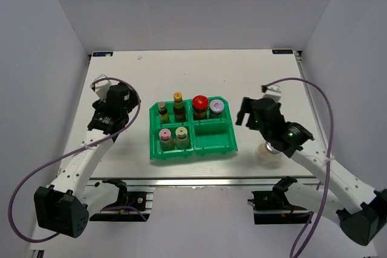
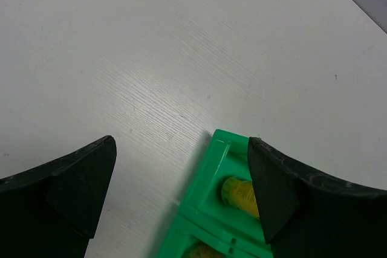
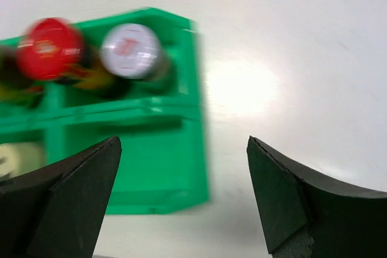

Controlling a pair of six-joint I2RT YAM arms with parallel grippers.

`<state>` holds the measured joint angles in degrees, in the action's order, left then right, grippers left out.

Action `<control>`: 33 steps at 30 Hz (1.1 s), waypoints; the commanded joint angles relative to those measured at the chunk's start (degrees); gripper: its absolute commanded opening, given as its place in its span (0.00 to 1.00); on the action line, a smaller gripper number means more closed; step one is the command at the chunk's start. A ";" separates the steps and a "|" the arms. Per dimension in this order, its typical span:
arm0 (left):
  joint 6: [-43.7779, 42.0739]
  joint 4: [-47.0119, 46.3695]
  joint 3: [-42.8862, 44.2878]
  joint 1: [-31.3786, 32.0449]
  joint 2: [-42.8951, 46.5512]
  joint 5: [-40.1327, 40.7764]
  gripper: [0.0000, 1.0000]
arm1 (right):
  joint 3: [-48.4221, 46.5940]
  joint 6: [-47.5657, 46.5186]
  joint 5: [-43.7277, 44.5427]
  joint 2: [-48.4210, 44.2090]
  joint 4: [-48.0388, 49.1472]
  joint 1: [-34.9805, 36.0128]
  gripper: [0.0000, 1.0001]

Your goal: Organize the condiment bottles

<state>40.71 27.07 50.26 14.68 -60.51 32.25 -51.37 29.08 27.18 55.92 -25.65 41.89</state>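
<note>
Six bottles (image 1: 179,106) in tray (image 1: 213,152), seventh jar (image 1: 269,152) only overhead, left gripper (image 2: 181,149) and right gripper (image 3: 183,146) gaping, empty.

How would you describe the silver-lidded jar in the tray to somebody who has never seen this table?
Look at the green tray in the middle of the white table. Its far right compartment holds two jars side by side. The one on the right is the silver-lidded jar; its neighbour is a red-lidded jar.
</note>
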 commanded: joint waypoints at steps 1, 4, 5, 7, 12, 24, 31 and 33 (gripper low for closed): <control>-0.81 -1.49 0.10 -0.44 1.36 -1.40 0.98 | 2.33 13.01 9.38 -4.76 -15.55 -5.73 0.89; -0.98 -1.58 0.10 -0.44 1.19 -2.01 0.98 | 2.68 16.08 10.88 -6.35 -23.55 -12.41 0.89; -1.07 -1.84 0.19 -0.44 1.01 -2.28 0.98 | 2.68 16.36 10.79 -6.26 -25.83 -13.75 0.89; -1.16 -1.85 0.36 -0.44 0.75 -2.45 0.98 | 3.30 15.58 9.22 -5.91 -26.38 -16.47 0.89; -1.33 -1.49 0.36 -0.53 0.66 -2.10 0.98 | 4.61 15.22 6.23 -3.81 -27.53 -19.04 0.89; -1.25 -1.58 0.45 -0.53 0.22 -2.02 0.98 | 10.86 11.09 -0.46 -2.84 -21.11 -22.29 0.85; -1.07 -1.49 0.36 -0.53 0.66 -2.19 0.98 | 10.16 9.77 -1.25 -3.45 -21.55 -22.29 0.45; -1.07 -1.41 0.36 -0.53 0.75 -2.19 0.98 | 9.80 9.50 -1.60 -3.45 -21.72 -22.29 0.32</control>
<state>39.88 26.50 50.26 14.37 -60.55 30.52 -40.71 39.13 26.81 53.08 -47.64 19.88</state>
